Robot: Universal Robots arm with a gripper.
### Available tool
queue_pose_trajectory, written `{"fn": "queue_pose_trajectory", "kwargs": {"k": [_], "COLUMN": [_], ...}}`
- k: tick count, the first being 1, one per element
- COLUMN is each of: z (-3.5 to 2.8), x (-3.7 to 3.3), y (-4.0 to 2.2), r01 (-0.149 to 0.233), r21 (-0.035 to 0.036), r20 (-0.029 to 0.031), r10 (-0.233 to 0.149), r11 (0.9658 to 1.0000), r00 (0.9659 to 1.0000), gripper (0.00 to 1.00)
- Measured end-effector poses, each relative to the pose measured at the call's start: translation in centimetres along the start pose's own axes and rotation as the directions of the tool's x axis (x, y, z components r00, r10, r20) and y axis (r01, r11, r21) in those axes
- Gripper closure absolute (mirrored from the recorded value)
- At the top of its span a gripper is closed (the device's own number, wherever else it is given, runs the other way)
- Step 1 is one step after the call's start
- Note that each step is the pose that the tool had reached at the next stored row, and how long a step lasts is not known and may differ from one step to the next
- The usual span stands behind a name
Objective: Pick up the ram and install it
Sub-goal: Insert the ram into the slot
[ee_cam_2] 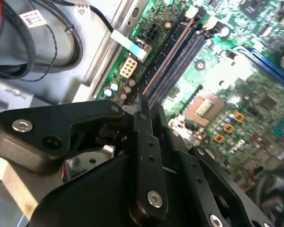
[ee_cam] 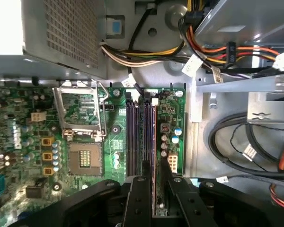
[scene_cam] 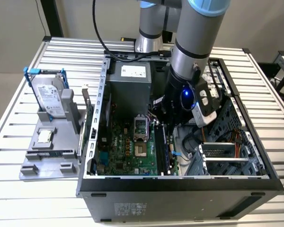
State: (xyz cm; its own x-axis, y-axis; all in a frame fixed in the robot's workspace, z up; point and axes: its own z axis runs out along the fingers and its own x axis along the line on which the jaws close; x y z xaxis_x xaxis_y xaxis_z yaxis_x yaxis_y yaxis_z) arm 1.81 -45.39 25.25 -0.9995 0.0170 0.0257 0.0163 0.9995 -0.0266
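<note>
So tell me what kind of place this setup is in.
Probably a robotics lab or test bench for computer assembly: an open computer case lies on a slatted metal table, with a grey parts fixture holding a hard drive beside it.

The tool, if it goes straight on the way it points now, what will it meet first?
Probably the memory slots on the green board. The tool points down at them in the first wrist view, though the gap is hard to judge.

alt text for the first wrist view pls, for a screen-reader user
The gripper sits low over the motherboard's memory slots, its fingers open around the ram, a thin strip standing edge-on in one slot. An open processor socket lies beside the slots.
</note>
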Motion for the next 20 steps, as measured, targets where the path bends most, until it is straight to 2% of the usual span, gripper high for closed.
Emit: {"fn": "queue_pose_trajectory", "kwargs": {"k": [2,3,20], "z": [0.00,0.00,0.00], "x": [0.02,0.03,0.25], "y": [0.00,0.00,0.00], "r01": [0.000,0.000,0.003], "r21": [-0.0001,0.0000,0.0001], "r20": [0.0000,0.0000,0.0000], "r10": [0.000,0.000,-0.003], "r11": [1.0000,1.0000,1.0000], "r00": [1.0000,1.0000,1.0000], "gripper": [0.00,1.00,1.00]}}
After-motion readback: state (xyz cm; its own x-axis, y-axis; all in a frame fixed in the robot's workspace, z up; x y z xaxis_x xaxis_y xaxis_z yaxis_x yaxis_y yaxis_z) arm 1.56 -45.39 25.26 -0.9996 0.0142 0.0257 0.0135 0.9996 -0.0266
